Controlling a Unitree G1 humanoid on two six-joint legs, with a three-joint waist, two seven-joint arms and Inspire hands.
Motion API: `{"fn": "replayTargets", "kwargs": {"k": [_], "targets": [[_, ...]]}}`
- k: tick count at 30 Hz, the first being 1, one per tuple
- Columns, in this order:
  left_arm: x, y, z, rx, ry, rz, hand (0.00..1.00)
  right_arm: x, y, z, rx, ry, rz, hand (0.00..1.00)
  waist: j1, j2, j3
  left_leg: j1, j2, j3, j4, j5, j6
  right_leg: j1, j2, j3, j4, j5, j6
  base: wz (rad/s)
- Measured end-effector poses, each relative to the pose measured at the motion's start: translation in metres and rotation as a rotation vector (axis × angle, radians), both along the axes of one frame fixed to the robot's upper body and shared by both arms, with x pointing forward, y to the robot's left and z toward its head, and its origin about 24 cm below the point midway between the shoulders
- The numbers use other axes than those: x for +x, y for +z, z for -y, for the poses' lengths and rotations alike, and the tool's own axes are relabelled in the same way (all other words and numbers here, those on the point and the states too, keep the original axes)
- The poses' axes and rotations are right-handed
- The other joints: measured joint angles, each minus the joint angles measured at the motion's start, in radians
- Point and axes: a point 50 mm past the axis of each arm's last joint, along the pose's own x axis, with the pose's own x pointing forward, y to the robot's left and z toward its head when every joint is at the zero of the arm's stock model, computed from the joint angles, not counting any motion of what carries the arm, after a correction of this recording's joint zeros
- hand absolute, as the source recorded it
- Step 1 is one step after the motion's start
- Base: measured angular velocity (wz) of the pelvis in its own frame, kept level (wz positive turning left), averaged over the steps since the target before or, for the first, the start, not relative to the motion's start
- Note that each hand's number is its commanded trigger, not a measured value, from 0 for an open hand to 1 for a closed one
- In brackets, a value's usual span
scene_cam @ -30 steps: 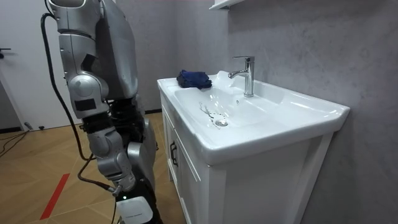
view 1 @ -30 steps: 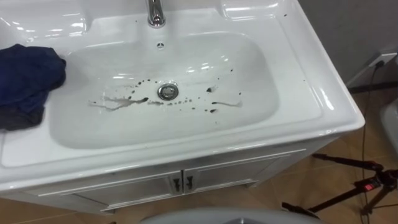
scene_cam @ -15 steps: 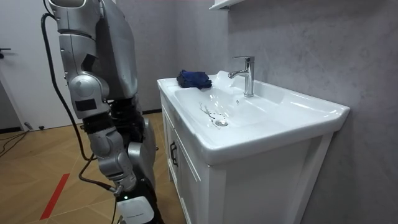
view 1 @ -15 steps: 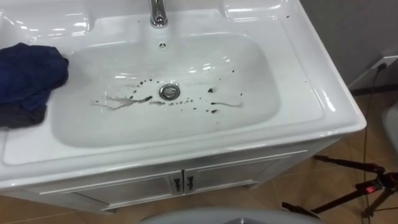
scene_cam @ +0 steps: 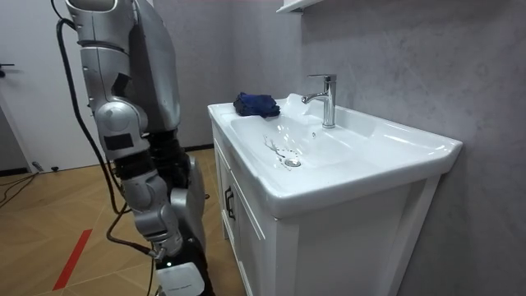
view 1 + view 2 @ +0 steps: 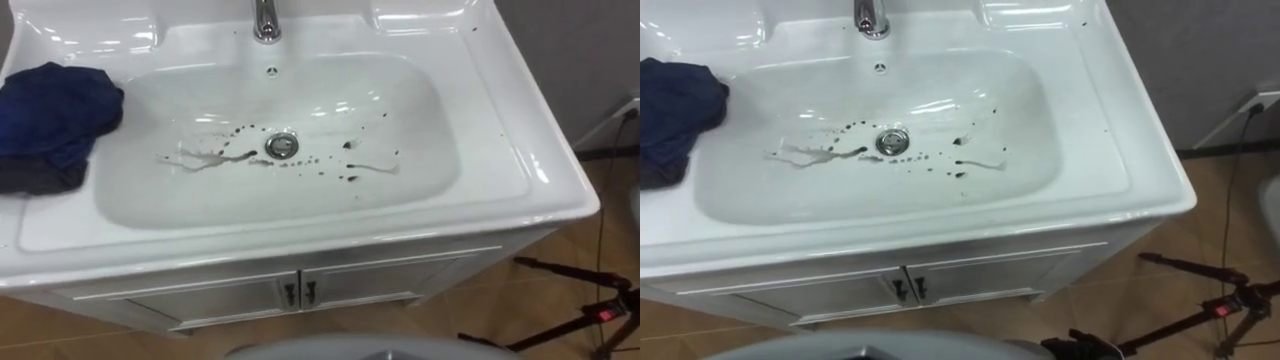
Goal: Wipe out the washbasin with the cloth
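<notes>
The white basin [image 6: 250, 205] has dark specks and a brownish smear [image 6: 205, 157] around its drain [image 6: 283, 145]. A crumpled dark blue cloth [image 6: 50, 110] lies on the rim at the left end, untouched. In the room view that cloth [image 5: 256, 104] sits at the far end of the basin [image 5: 345, 160], beyond the chrome tap [image 5: 328, 99]. I stand upright in front of the cabinet. My right hand [image 5: 179, 277] hangs low at my side, well away from the basin.
Below the basin is a white cabinet with two small door handles [image 6: 298, 293]. A black tripod [image 6: 575, 320] stands on the wooden floor to the right. A grey wall runs behind the tap, with a shelf [image 5: 296, 6] above.
The eye view has shifted a little, so the camera moved. In the room view my arm has swayed slightly. Cloth and stains are unchanged.
</notes>
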Motion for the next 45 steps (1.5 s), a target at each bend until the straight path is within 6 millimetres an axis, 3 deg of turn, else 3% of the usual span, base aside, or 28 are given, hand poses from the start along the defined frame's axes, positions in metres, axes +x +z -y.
{"fn": "replayTargets", "kwargs": {"k": [3,4,9,11,14,19,25,30,32,33,35,38,40,45], "targets": [[-0.005,0.002,-0.008,0.038,0.177,0.037,0.00,0.001,0.001,0.003,-0.014,0.025,-0.002,0.00,0.011,0.003,0.0012,-0.002,-0.002,-0.018,0.000,0.001,-0.002,0.002,0.000,-0.006,0.002,-0.003,-0.001,0.09],[-0.004,0.004,-0.013,0.060,0.241,0.055,0.00,0.000,0.001,0.005,-0.018,0.023,-0.010,0.00,0.027,0.012,-0.0033,-0.002,-0.002,-0.019,0.002,0.001,-0.002,0.003,-0.001,-0.008,0.002,-0.004,-0.002,0.06],[-0.007,0.009,-0.027,0.139,0.519,0.130,0.00,-0.003,0.002,0.012,-0.040,0.053,-0.044,0.00,0.067,0.014,-0.0006,-0.007,-0.012,-0.050,0.015,0.001,-0.001,0.019,-0.016,-0.050,0.003,-0.015,0.004,0.20],[-0.012,0.011,-0.032,0.170,0.658,0.158,0.00,-0.003,0.003,0.014,-0.045,0.050,-0.052,0.00,0.107,0.017,-0.0011,-0.009,-0.017,-0.065,0.014,0.001,-0.001,0.020,-0.019,-0.054,0.004,-0.019,0.008,0.21],[-0.020,0.016,-0.042,0.232,0.815,0.177,0.00,-0.002,0.003,0.015,-0.046,0.049,-0.048,0.00,0.137,0.021,-0.0037,-0.008,-0.021,-0.084,0.014,0.001,-0.001,0.030,-0.029,-0.072,0.004,-0.022,0.010,0.20],[-0.018,0.027,-0.061,0.374,0.961,0.240,0.00,0.002,0.004,0.016,-0.063,0.076,-0.033,0.00,0.161,0.026,-0.0046,-0.015,-0.033,-0.118,0.016,0.005,0.005,0.034,-0.037,-0.104,0.015,-0.035,0.016,0.22],[0.003,0.056,-0.092,0.624,1.010,0.402,0.00,0.004,0.005,0.018,-0.089,0.093,-0.005,0.00,0.180,0.034,-0.0102,-0.014,-0.040,-0.126,0.010,0.007,0.008,0.029,-0.045,-0.107,0.024,-0.043,0.021,0.03],[0.027,0.088,-0.114,0.817,1.062,0.535,0.00,-0.002,0.007,0.024,-0.110,0.078,0.001,0.00,0.185,0.054,-0.0215,-0.009,-0.040,-0.125,0.000,0.008,0.009,0.021,-0.044,-0.101,0.031,-0.041,0.021,-0.06],[0.034,0.100,-0.120,0.882,1.086,0.589,0.00,-0.001,0.009,0.030,-0.126,0.085,0.006,0.00,0.185,0.070,-0.0194,-0.009,-0.042,-0.116,-0.001,0.010,0.012,0.014,-0.049,-0.099,0.036,-0.042,0.022,-0.08],[0.037,0.102,-0.121,0.893,1.092,0.600,0.00,-0.002,0.009,0.031,-0.130,0.085,0.005,0.00,0.186,0.069,-0.0171,-0.009,-0.043,-0.114,-0.001,0.010,0.013,0.012,-0.050,-0.097,0.038,-0.042,0.022,-0.07],[0.048,0.117,-0.130,0.942,1.104,0.667,0.00,-0.001,0.010,0.033,-0.138,0.099,0.012,0.00,0.186,0.081,-0.0238,-0.009,-0.044,-0.102,-0.001,0.012,0.014,0.003,-0.051,-0.086,0.043,-0.043,0.023,-0.13],[0.061,0.144,-0.141,1.007,1.128,0.799,0.00,0.001,0.011,0.033,-0.143,0.106,0.028,0.00,0.185,0.076,-0.0211,-0.011,-0.045,-0.089,-0.001,0.013,0.015,-0.018,-0.056,-0.075,0.065,-0.051,0.023,-0.14],[0.069,0.157,-0.144,1.026,1.128,0.871,0.00,-0.001,0.011,0.033,-0.143,0.078,0.030,0.00,0.177,0.081,-0.0233,-0.008,-0.047,-0.087,-0.001,0.014,0.016,-0.017,-0.059,-0.075,0.070,-0.053,0.024,-0.03],[0.086,0.192,-0.154,1.106,1.056,1.031,0.00,-0.001,0.010,0.031,-0.147,0.065,0.049,0.00,0.145,0.081,-0.0201,-0.007,-0.049,-0.078,0.000,0.015,0.018,-0.018,-0.061,-0.063,0.076,-0.052,0.025,-0.05]]}}
